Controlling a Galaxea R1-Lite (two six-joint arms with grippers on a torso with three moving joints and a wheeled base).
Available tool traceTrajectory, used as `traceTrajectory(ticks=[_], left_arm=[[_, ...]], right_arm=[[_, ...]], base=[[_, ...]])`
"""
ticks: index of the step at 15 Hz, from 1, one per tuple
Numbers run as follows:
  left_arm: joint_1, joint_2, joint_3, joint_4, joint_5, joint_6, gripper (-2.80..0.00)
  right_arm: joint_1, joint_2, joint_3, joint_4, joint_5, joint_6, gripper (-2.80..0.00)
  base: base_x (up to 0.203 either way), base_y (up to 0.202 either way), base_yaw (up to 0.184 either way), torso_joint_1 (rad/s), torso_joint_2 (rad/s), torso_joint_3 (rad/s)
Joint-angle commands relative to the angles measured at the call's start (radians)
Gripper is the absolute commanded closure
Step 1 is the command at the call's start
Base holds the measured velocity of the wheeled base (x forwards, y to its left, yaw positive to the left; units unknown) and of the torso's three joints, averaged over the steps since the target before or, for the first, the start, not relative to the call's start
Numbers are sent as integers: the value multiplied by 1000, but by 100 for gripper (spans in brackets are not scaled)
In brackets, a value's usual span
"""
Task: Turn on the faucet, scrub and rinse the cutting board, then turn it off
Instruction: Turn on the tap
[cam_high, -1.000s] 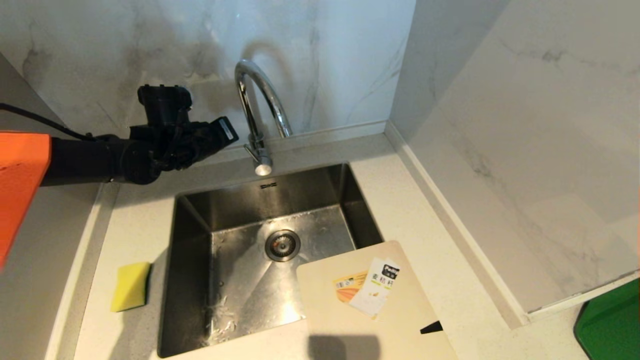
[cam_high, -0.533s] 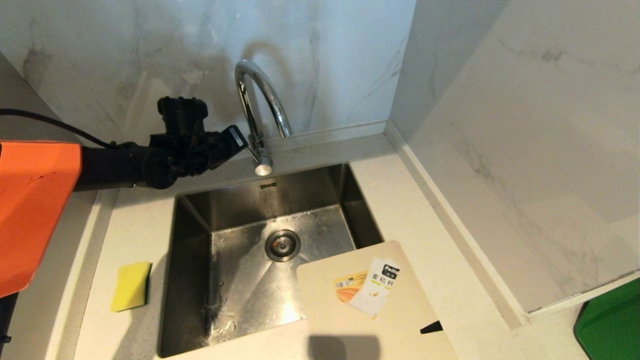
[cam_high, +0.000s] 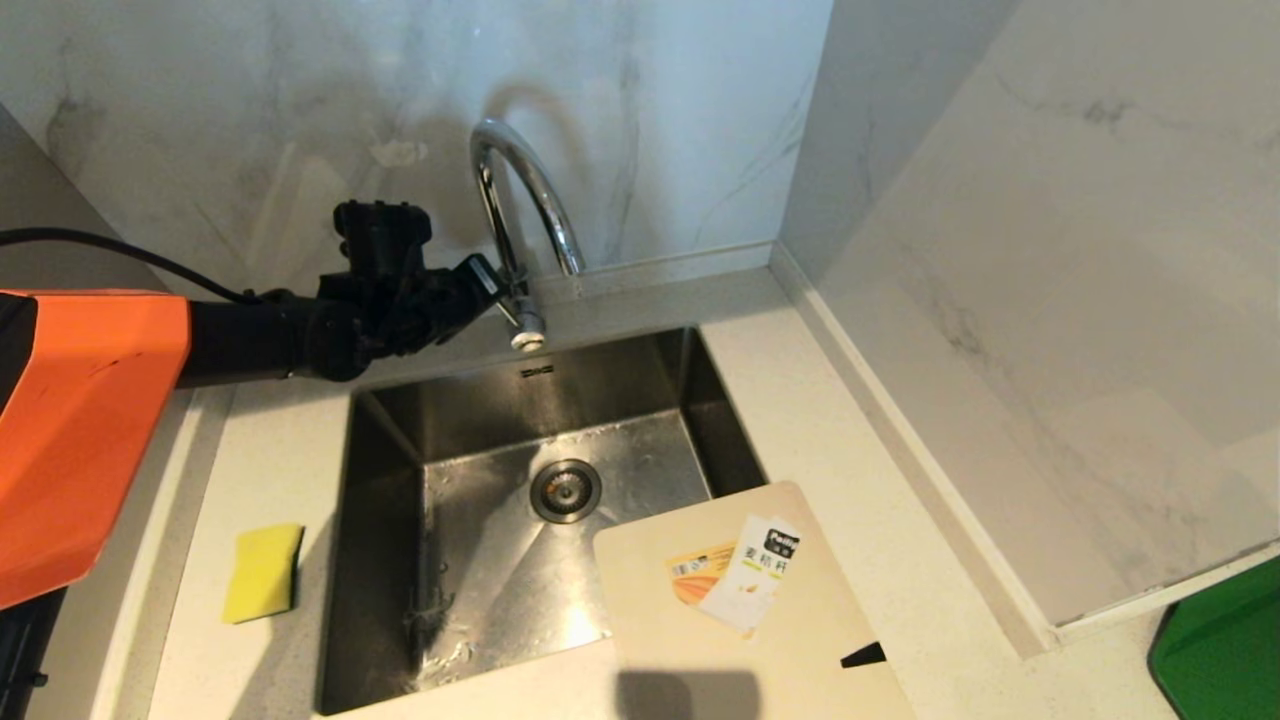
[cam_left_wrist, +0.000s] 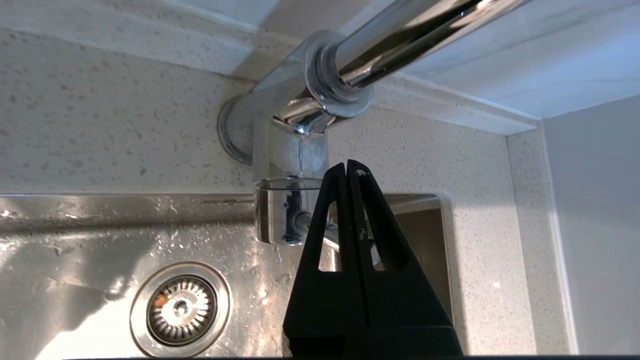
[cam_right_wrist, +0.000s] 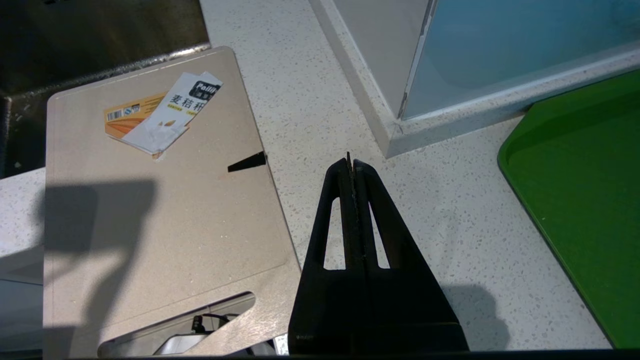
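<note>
Left tool (cam_high: 487, 282) clenched empty at faucet (cam_high: 515, 215) base lever, right tool (cam_right_wrist: 350, 165) clenched empty over counter (cam_right_wrist: 440, 210) beside board (cam_right_wrist: 160, 200)

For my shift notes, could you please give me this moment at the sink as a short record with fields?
left tool: shut, tips at the faucet's side lever
right tool: shut, over the counter beside the cutting board
faucet: no water visible
cutting board: flat, corner overhanging the sink
sink: wet floor, drain open
sponge: yellow, on the counter left of the sink
</note>
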Motion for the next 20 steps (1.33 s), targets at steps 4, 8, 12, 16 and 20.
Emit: traceTrajectory(ticks=[4, 8, 12, 16, 20], left_arm=[[-5, -12, -1, 24, -7, -43, 0], [-33, -24, 1, 59, -7, -91, 0], [-45, -41, 10, 110, -7, -107, 0], [-45, -50, 13, 97, 25, 60, 0], [-30, -93, 18, 96, 41, 360, 0]], right_arm=[[0, 0, 2, 0, 0, 0, 0], [0, 0, 2, 0, 0, 0, 0], [1, 0, 2, 0, 0, 0, 0], [0, 0, 2, 0, 0, 0, 0], [0, 0, 2, 0, 0, 0, 0]], base=[[0, 0, 0, 0, 0, 0], [0, 0, 0, 0, 0, 0], [0, 0, 0, 0, 0, 0], [0, 0, 0, 0, 0, 0], [0, 0, 0, 0, 0, 0]])
